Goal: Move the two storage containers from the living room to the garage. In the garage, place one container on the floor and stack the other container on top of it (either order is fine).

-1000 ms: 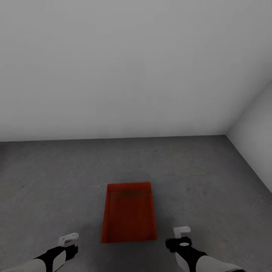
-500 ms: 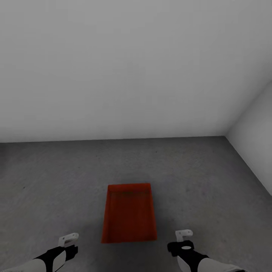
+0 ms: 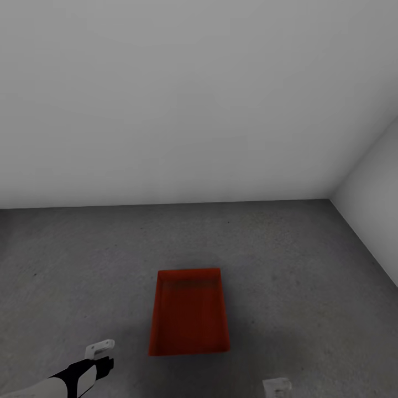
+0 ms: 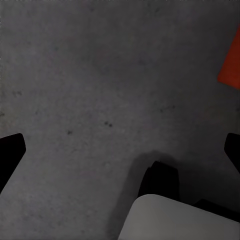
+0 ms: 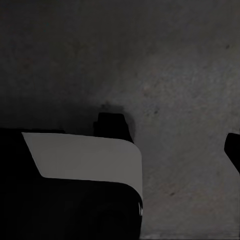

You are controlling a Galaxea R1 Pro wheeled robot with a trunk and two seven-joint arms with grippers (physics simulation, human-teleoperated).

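Head view: one orange-red container (image 3: 189,312) sits open-side up on the grey concrete floor (image 3: 287,260), near the robot and well short of the far wall (image 3: 193,99). Over the last second the right gripper (image 3: 276,386) has dropped back toward the robot, so just its white tip now shows low and to the right of the container; the left gripper (image 3: 100,349) has stayed to the near left of it. Neither touches the container. That does not read as a release: the container has not moved, and no second one is in view. Count: one container, two grippers. In the left wrist view the dark fingertips (image 4: 11,152) stand wide apart over bare floor. The right gripper is spread too.
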